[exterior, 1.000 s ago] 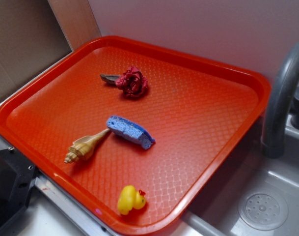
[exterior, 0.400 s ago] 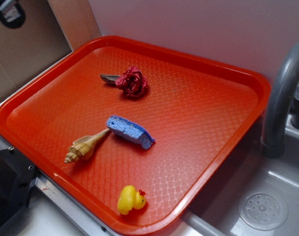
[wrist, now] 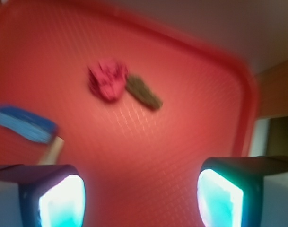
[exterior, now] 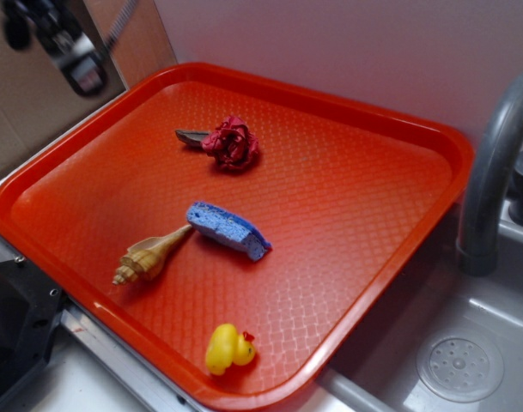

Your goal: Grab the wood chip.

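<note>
Red plastic filled most of the exterior view: a tray (exterior: 364, 129) with a textured floor, set beside a grey sink (exterior: 467, 343) and its faucet (exterior: 493, 163). The wood chip (exterior: 191, 136) lay toward the tray's far left part, its nearer end touching or tucked under a dark red flower (exterior: 232, 142). A blue sponge (exterior: 228, 228) sat near the middle with a tan seashell (exterior: 149, 256) touching its left end, and a yellow rubber duck (exterior: 228, 348) stood by the near rim. The gripper (exterior: 72, 51) was a motion-blurred shape in the upper left corner, outside the tray and well apart from the chip; from that view I could not tell how its jaws stood. The wrist view was blurred too, but it showed the two fingers (wrist: 63, 198) spread wide at the bottom corners with nothing between them, so the gripper (wrist: 141, 198) was open and empty. Ahead of it the wood chip (wrist: 144, 92) lay flat, angled, one end against the flower (wrist: 107, 80), with the sponge (wrist: 25, 124) off to the left. The likely trouble was the flower: a closing finger on that side could catch the petals and lift the wrong thing, or shove the chip away. The chip also looked thin and flat on the tray, so fingers stopping too high might close on air.
</note>
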